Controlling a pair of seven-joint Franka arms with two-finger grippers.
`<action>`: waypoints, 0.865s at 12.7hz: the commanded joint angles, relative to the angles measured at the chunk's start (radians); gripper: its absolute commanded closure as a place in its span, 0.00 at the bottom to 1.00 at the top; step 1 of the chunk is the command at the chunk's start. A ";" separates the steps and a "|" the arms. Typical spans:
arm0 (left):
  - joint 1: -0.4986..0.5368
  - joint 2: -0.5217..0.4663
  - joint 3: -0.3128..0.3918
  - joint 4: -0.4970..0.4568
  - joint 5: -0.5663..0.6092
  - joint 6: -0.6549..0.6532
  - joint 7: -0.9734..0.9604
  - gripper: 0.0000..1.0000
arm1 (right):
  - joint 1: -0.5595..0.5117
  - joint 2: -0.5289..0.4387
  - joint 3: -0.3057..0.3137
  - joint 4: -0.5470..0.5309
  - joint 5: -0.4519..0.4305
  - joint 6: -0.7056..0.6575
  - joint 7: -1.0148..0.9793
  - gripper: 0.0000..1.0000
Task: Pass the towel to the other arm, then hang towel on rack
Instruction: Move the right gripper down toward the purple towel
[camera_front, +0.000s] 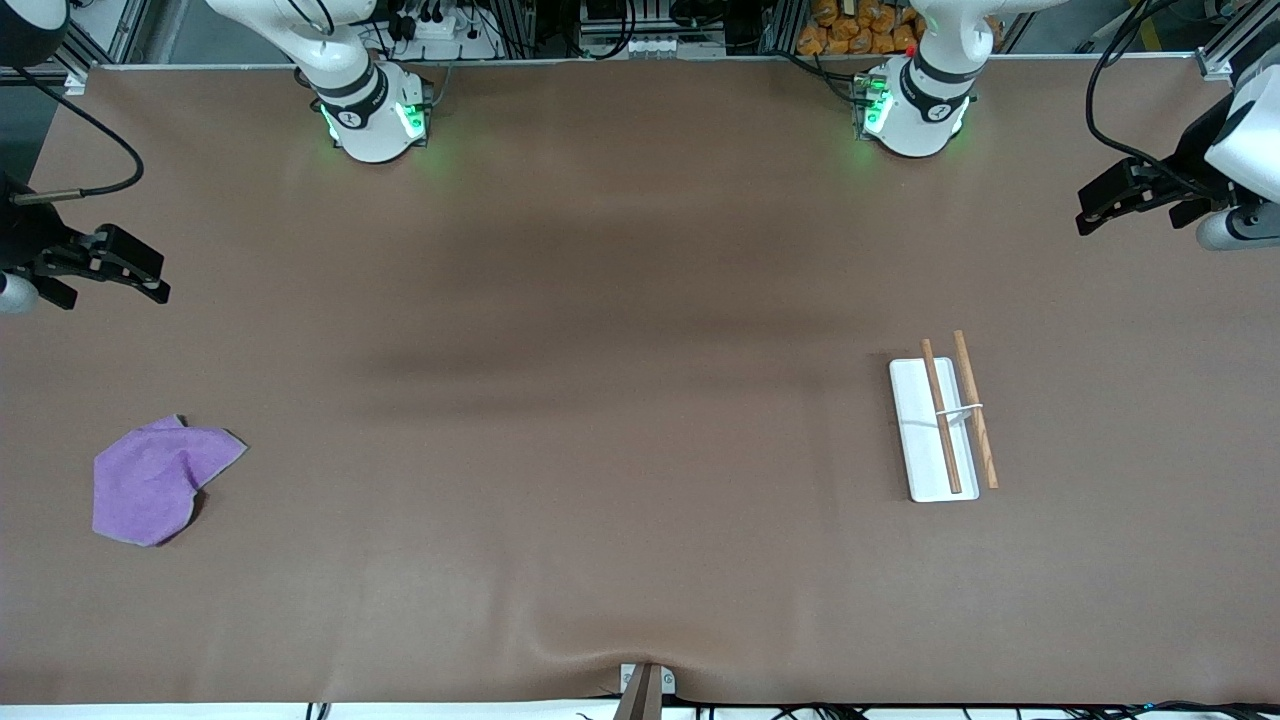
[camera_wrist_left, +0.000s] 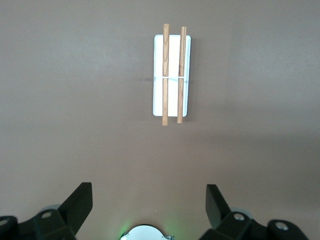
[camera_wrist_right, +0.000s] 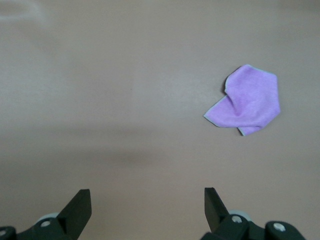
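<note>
Towel (camera_front: 158, 482) lies crumpled on table (camera_front: 600, 400), purple face up, at right arm's end, front view about 8 o'clock from centre. That's why I start with right gripper (camera_front: 120, 265): it hangs over bare table near towel, fingers apart, empty.

Rack (camera_front: 945, 425), white base with two wooden rails, sits toward left arm's end, 3 o'clock from centre. Left gripper (camera_front: 1125, 200) waits over that end, fingers apart, nothing held; I judge it placed to receive and hang.

Nothing started yet; handover midway, I reckon.

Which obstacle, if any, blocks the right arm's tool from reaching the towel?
None, probably: the right tool hangs open at its end of the table, and the towel lies uncovered on bare table there.
</note>
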 joint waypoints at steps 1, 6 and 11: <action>0.002 -0.004 -0.003 0.010 0.009 -0.014 0.020 0.00 | -0.004 -0.011 -0.004 0.002 0.029 -0.003 0.003 0.00; 0.002 0.004 -0.003 0.010 0.008 -0.014 0.019 0.00 | -0.010 0.010 -0.006 -0.003 0.015 -0.002 0.002 0.00; 0.002 0.004 0.000 0.009 0.003 -0.014 0.023 0.00 | -0.059 0.178 -0.007 0.003 0.021 0.106 -0.003 0.00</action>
